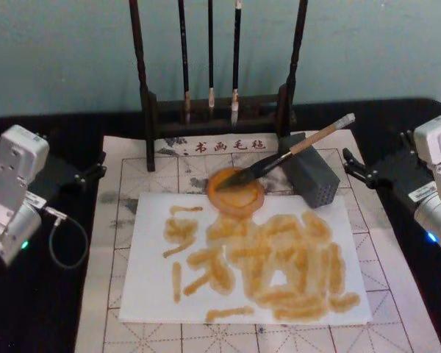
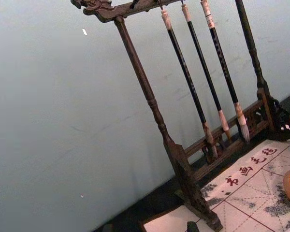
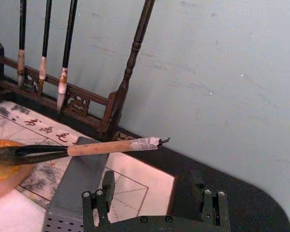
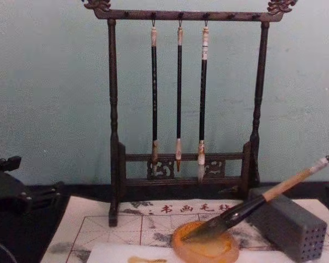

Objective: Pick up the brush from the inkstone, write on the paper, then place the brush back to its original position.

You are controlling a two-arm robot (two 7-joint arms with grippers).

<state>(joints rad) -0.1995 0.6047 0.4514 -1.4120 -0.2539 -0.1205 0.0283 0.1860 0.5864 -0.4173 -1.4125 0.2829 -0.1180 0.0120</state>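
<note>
The brush [image 1: 294,151] lies tilted: its dark bristles rest in the round amber inkstone [image 1: 235,198], and its tan handle leans on a grey block [image 1: 312,180], white-wrapped end up and to the right. In front of the inkstone lies the white paper [image 1: 154,294], covered with several amber strokes. My right gripper [image 1: 350,165] hovers open at the mat's right edge, just right of the block, holding nothing. In the right wrist view its fingers [image 3: 94,203] stand wide apart below the brush [image 3: 106,147]. My left gripper [image 1: 95,168] sits open at the mat's left edge, well away from the brush.
A dark wooden rack [image 1: 220,110] with three thin hanging brushes stands behind the inkstone, against the teal wall. A gridded felt mat [image 1: 125,176] lies under the paper on a black table. A cable [image 1: 66,235] loops beside my left arm.
</note>
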